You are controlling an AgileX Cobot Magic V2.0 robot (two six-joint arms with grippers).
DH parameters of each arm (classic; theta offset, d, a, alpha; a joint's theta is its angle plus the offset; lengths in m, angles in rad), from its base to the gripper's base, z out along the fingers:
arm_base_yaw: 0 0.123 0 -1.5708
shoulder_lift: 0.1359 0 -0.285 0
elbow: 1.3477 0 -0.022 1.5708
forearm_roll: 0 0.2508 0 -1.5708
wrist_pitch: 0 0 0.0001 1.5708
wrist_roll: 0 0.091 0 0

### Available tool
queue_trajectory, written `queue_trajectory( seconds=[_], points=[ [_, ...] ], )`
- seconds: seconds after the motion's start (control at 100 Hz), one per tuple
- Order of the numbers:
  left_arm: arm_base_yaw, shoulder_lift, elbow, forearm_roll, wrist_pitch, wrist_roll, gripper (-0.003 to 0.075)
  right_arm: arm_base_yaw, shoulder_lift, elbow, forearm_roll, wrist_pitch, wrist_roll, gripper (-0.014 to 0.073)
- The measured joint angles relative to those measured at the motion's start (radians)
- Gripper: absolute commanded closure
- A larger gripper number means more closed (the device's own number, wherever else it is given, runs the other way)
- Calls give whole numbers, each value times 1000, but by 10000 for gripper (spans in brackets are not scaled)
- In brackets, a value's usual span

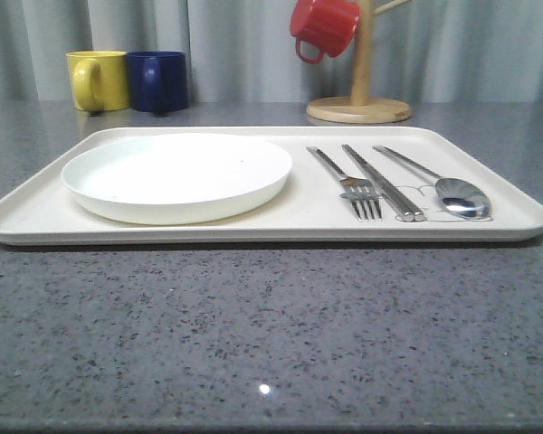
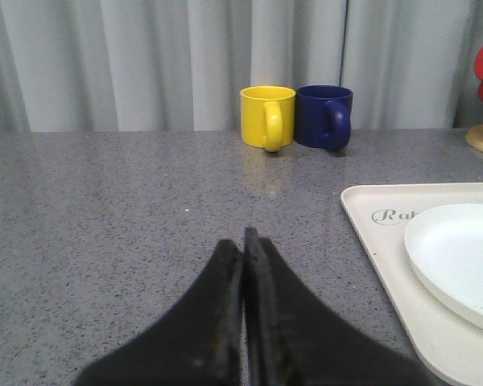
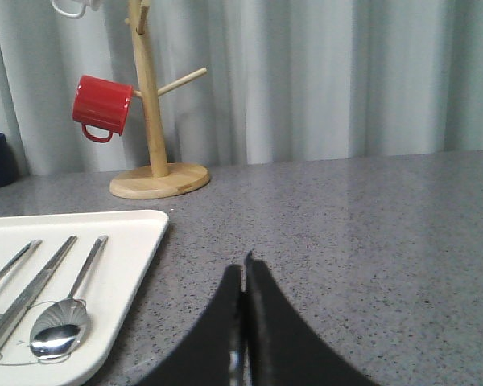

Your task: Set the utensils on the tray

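Note:
The cream tray [image 1: 489, 181] lies across the grey table. On its left half sits a round white plate [image 1: 176, 174]. On its right half lie a silver fork [image 1: 348, 183], a pair of chopsticks [image 1: 381, 181] and a spoon [image 1: 439, 182], side by side. My left gripper [image 2: 243, 241] is shut with nothing in it, over bare table left of the tray [image 2: 382, 241] and plate [image 2: 459, 257]. My right gripper [image 3: 244, 269] is shut and empty, over bare table right of the tray [image 3: 137, 241], where the spoon [image 3: 64, 322] and chopsticks [image 3: 24, 293] lie.
A yellow mug [image 1: 97, 80] and a blue mug [image 1: 158, 80] stand behind the tray at the back left. A wooden mug stand [image 1: 359, 90] with a red mug [image 1: 324, 27] hanging on it stands at the back right. A grey curtain closes the back.

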Motion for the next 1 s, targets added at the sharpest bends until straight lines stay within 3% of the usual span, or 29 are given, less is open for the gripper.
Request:
queue_trajectory(
  seconds=[0.27, 0.65, 0.83, 1.0],
  points=[
    [0, -137, 144, 83, -37, -70, 739, 0, 0, 0, 0, 0, 0, 662],
    [0, -137, 297, 181, -198, -171, 739, 0, -2, 0, 0, -2, 0, 662],
    [0, -137, 300, 186, -315, -175, 739, 0, -2, 0, 0, -2, 0, 662],
    [0, -137, 300, 186, -321, -177, 739, 0, -2, 0, 0, -2, 0, 662]
  ],
)
